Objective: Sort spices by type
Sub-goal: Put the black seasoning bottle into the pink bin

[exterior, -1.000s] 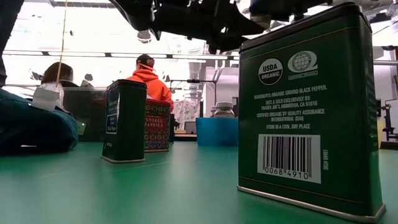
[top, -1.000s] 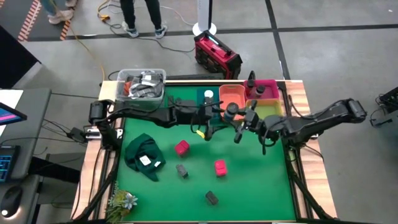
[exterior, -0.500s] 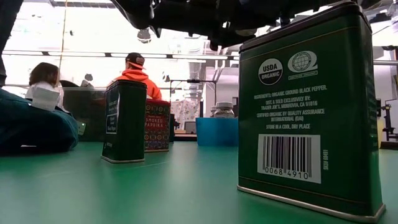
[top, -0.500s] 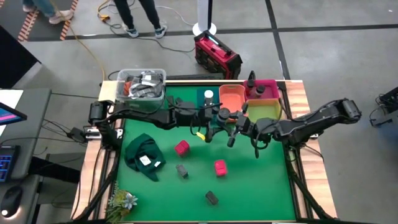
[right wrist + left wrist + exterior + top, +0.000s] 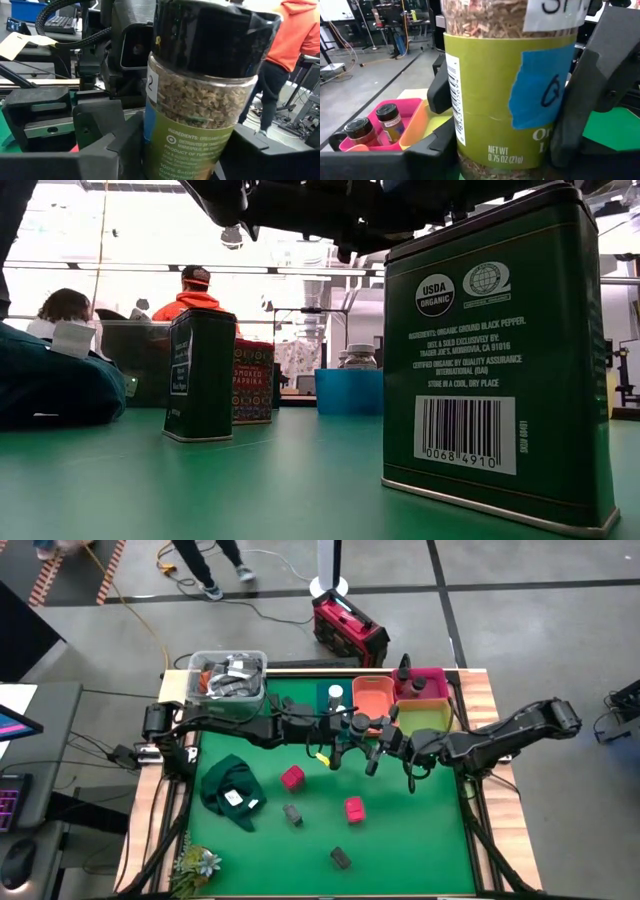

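Risk of dropping the herb jar (image 5: 505,85) between left gripper (image 5: 500,125), pinching it, and loosening right gripper (image 5: 175,150).

The near green tin (image 5: 495,360) reads "USDA ORGANIC", "ORGANIC GROUND BLACK PEPPER" (barcode 0068 4910); a red box (image 5: 252,382) "SMOKED PAPRIKA"; the jar (image 5: 507,85) "NET WT 0.75 OZ (21g)".

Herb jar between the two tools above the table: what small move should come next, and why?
Probably the right tool should let go of the herb jar, if it has not, and draw back a little. The jar hangs above the table between both tools, and the left tool presses it on both sides, so it seems able to carry it alone.
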Controlling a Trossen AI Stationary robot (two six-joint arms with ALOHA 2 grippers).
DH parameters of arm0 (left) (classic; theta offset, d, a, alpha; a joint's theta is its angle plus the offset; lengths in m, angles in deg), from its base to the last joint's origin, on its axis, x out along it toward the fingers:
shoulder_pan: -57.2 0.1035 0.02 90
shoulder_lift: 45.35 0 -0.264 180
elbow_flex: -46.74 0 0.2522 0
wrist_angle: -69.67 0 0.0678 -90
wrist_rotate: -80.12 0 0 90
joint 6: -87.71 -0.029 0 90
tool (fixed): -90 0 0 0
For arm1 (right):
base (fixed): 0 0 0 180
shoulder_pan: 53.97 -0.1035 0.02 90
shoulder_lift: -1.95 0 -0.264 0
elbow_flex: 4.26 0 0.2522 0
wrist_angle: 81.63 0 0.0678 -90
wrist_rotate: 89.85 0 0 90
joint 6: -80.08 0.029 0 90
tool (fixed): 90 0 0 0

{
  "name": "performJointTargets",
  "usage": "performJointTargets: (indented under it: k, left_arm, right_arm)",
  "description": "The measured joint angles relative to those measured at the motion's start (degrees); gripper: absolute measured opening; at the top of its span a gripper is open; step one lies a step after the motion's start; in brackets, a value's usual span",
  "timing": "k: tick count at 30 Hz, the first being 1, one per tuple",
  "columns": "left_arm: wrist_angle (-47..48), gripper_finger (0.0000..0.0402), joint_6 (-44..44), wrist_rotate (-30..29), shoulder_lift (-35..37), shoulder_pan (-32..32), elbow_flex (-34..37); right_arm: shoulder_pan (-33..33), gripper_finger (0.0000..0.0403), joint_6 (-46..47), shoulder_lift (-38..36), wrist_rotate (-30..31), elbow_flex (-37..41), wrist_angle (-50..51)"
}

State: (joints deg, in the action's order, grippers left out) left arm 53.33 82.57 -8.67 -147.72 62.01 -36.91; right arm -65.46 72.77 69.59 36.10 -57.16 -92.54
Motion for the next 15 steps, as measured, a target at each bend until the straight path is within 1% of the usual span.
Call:
performJointTargets:
  k: [7, 15]
  left_arm:
    - [0.6, 0.0202, 0.9, -0.1, 0.0, 0.0, -0.1]
    - [0.5, 0.0194, 1.1, -0.1, 0.0, 0.0, -0.2]
  right_arm:
    - [0.3, 0.0242, 0.0, -1.4, -0.1, 0.0, 0.4]
    - [0.4, 0.0242, 0.2, -3.0, -1.9, 0.0, 1.4]
